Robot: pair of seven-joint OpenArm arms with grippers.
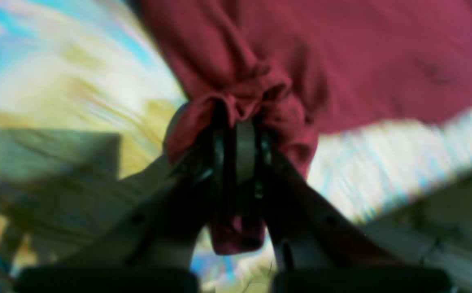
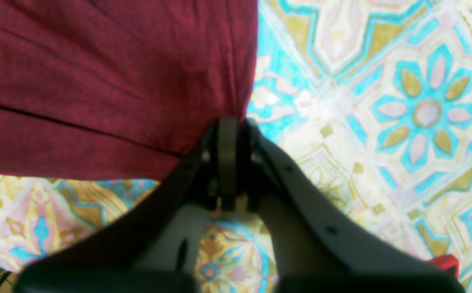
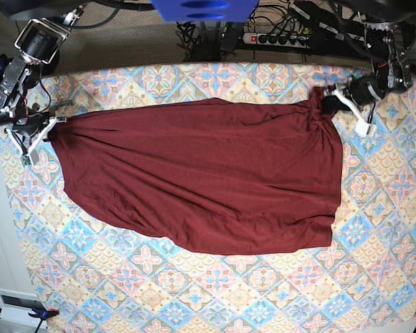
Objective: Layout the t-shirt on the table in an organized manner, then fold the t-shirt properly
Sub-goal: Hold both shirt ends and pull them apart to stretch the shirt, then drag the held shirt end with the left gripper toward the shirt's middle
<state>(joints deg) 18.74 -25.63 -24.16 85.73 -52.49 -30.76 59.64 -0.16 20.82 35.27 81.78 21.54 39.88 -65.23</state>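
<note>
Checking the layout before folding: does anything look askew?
Yes. The t-shirt lies unevenly on the table: its near edge slants, and the cloth bunches where the left hand pinches a corner.

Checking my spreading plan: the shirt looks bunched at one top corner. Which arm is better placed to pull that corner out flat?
Probably the left gripper: its fingers already pinch the bunched corner of the t-shirt. The right gripper holds the opposite, already taut corner.

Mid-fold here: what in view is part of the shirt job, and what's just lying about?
Part of the job:
- t-shirt
- table
- left gripper, shut on the t-shirt
- right gripper, shut on the t-shirt

Lying about:
- power strip
- cables
</note>
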